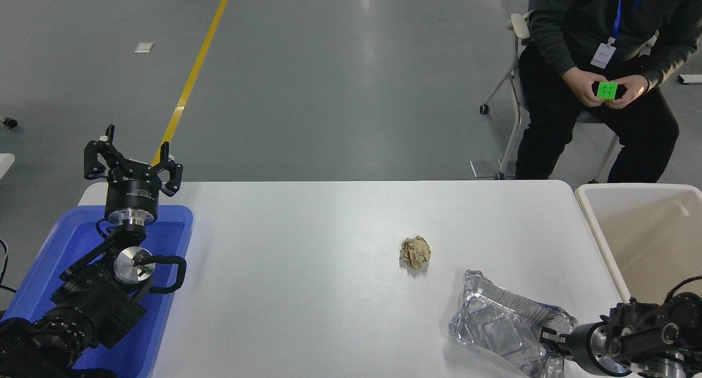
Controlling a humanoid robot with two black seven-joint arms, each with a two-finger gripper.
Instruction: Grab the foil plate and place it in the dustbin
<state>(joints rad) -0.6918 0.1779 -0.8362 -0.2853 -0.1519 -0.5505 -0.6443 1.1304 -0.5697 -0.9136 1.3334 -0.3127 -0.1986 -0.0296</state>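
Currently I read the scene left to right as follows.

Left arm: parked at the lower left, over the blue rectangular plastic tray (pixel 176 216) that sits on the left end of the white table (pixel 307 268).
Left gripper (pixel 133 157): pointing up and away from me, black fingers spread wide apart, nothing between them.
Crumpled tan paper ball (pixel 415 252): lying on bare table right of centre, apart from everything else.
Shiny silver rectangular aluminium foil plate (pixel 502 326): at the near right part of the table, just down and right of the paper ball and not touching it. I see it tilted, its open side turned towards the camera, with the crimped rim and embossed base visible. Its lower right corner meets the right gripper.
Right gripper (pixel 550 339): entering from the lower right corner, pointing left. Its black fingers sit at the foil plate's right edge and appear pinched onto the rim.
Large cream rectangular plastic dustbin (pixel 595 224): standing off the table's right end, its thick white rim beside the table edge, above and behind the right arm. The foil plate is outside it, to its left.
Person: seated on a chair beyond the far right corner, both hands around a small cube (pixel 607 89) showing a green face.
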